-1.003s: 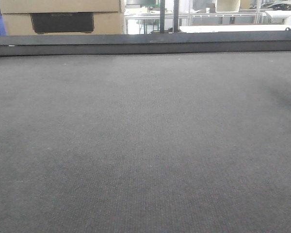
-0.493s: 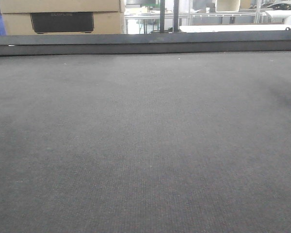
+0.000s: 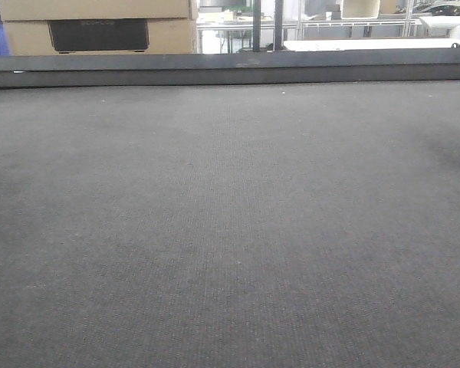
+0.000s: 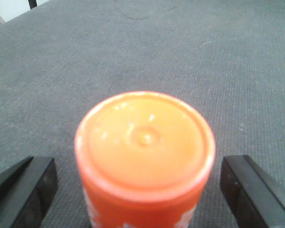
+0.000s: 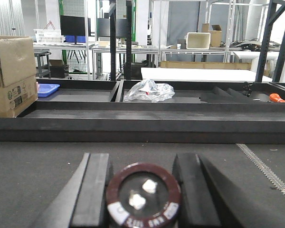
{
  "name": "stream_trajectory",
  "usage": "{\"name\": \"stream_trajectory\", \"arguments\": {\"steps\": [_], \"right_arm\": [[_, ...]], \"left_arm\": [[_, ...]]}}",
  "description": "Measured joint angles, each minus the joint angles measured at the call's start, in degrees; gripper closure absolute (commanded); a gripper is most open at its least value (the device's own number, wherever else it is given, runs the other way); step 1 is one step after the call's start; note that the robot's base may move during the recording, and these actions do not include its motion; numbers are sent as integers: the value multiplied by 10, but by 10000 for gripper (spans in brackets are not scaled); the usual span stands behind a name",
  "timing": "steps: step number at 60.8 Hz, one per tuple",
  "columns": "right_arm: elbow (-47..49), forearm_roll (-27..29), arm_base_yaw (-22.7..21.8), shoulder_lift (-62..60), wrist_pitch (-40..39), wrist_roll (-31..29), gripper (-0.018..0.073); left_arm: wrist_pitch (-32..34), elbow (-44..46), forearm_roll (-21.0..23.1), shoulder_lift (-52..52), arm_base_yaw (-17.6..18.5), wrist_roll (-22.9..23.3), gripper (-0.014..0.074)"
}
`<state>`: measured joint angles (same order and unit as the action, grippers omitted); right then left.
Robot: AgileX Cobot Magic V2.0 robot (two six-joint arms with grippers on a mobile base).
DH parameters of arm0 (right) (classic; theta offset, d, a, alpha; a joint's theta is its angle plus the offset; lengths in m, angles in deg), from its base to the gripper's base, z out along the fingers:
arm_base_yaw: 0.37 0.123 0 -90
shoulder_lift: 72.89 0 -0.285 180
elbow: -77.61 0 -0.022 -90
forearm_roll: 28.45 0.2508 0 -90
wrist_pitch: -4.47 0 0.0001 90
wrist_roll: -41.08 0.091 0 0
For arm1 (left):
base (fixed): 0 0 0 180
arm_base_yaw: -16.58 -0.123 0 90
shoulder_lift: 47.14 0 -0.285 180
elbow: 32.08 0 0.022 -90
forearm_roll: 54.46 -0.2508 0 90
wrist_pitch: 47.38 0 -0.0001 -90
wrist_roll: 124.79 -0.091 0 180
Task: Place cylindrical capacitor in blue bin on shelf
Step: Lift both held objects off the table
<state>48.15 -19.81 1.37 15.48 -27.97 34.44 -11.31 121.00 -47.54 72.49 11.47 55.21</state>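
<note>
Cylindrical capacitor (image 5: pixel 143 195) pinched between right gripper (image 5: pixel 141 167) fingers, end face toward camera. Left gripper (image 4: pixel 138 172) spread wide, flanking orange-capped cylinder (image 4: pixel 145 147), not touching.

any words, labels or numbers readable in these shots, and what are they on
Nothing reads cleanly.
capacitor rim: pale print, too blurred.
cardboard box: green label marks, too small.
orange-capped container: white marks on its side, cut off.
dark panel: faint lettering, too blurred.

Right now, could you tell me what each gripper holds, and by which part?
The right gripper holds the cylindrical capacitor by its side, jaws against opposite flanks. The left gripper holds nothing; its jaws stand clear either side of an orange cylinder.
</note>
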Motion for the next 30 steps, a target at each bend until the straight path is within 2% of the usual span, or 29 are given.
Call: {"name": "stream_trajectory", "arguments": {"steps": [4, 8, 13, 18, 25, 30], "right_arm": [[0, 0, 0, 0, 4, 0, 587], [0, 0, 0, 0, 17, 0, 587], [0, 0, 0, -1, 45, 0, 587], [9, 0, 0, -7, 106, 0, 587], [37, 1, 0, -21, 205, 0, 587], [61, 1, 0, -33, 269, 0, 587]], "left_arm": [[0, 1, 0, 1, 0, 0, 111], [0, 4, 1, 1, 0, 0, 307], [0, 4, 1, 1, 0, 0, 503], [-2, 4, 1, 0, 0, 0, 689], [-23, 4, 0, -13, 0, 0, 707], [-51, 4, -22, -36, 0, 0, 707]]}}
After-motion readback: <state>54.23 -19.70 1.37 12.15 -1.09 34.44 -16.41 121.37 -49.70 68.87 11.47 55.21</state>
